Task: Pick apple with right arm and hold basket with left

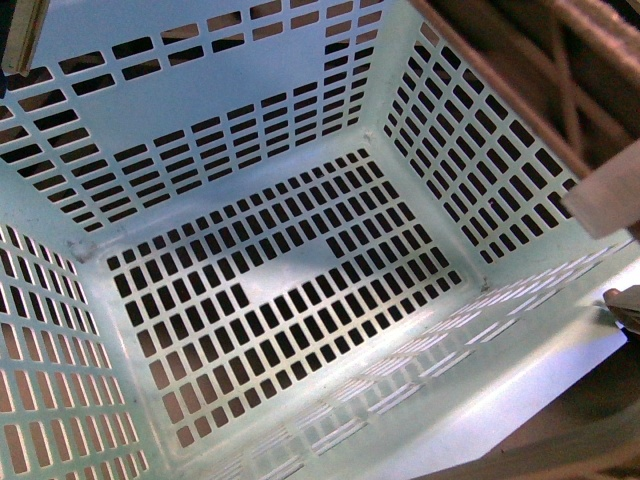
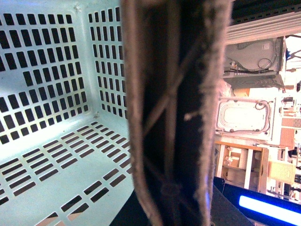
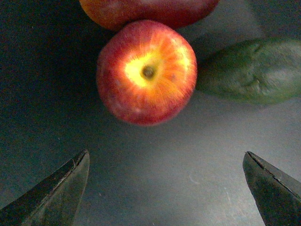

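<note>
The pale turquoise slotted basket (image 1: 300, 270) fills the front view and is empty. It also shows in the left wrist view (image 2: 47, 94). My left gripper is shut on its wall at the right; one brownish lattice finger (image 1: 540, 80) with a white band lies over the rim, and fills the middle of the left wrist view (image 2: 174, 113). The red apple (image 3: 146, 71), yellow round its stem pit, lies on a dark surface in the right wrist view. My right gripper (image 3: 167, 160) is open and empty, just short of the apple, not touching it.
A second red fruit (image 3: 146, 12) touches the apple's far side, cut off by the frame edge. A dark green, wrinkled fruit (image 3: 254, 70) lies close beside the apple. Shelves and clutter (image 2: 254, 117) show past the basket wall.
</note>
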You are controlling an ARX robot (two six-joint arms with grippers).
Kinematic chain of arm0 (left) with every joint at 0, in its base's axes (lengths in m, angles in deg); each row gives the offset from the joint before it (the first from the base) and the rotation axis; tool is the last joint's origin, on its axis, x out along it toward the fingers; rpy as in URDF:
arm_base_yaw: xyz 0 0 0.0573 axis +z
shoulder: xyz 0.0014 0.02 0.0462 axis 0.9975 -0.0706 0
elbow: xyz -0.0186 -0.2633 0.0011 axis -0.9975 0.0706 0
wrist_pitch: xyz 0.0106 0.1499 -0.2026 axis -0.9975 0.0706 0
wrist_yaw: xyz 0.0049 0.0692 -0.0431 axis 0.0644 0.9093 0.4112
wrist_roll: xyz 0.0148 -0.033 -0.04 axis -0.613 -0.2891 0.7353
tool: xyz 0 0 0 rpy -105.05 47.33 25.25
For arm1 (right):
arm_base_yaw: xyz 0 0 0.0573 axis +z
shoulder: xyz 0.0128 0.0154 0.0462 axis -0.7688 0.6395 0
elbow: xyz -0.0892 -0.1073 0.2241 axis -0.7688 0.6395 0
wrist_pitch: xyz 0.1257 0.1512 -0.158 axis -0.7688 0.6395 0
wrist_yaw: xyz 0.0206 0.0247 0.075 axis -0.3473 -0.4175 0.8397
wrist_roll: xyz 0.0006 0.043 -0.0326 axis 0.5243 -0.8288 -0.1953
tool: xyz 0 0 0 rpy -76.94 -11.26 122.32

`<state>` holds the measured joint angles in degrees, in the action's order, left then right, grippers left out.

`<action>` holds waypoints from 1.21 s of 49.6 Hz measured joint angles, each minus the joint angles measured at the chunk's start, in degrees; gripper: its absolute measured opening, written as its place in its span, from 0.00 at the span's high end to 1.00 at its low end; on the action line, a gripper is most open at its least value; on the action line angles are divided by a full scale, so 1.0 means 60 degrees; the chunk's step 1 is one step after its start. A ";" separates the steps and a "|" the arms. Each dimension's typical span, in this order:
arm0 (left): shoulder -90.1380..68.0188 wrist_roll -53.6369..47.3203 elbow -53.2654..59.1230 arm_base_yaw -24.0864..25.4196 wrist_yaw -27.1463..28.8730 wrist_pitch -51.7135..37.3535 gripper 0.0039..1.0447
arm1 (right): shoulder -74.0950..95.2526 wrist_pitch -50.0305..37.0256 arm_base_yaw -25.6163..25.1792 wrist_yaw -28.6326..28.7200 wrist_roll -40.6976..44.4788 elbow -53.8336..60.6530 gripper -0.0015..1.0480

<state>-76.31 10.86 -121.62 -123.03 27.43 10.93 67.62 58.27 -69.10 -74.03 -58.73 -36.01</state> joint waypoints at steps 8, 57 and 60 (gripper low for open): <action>0.0000 0.0000 0.0000 0.0000 -0.0007 0.0000 0.94 | 0.0652 0.0251 0.0058 -0.0007 -0.0153 -0.0933 0.09; 0.0000 0.0000 0.0000 0.0000 -0.0015 0.0000 0.94 | 0.0543 0.0390 -0.0095 0.0732 0.0066 -0.1024 0.32; 0.0000 0.0000 0.0000 0.0000 -0.0015 0.0000 0.94 | -0.0124 0.0408 -0.0135 0.1118 0.0230 -0.0627 0.32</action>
<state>-76.31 10.86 -121.62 -123.03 27.35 10.93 66.88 60.72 -69.91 -67.32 -57.36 -39.77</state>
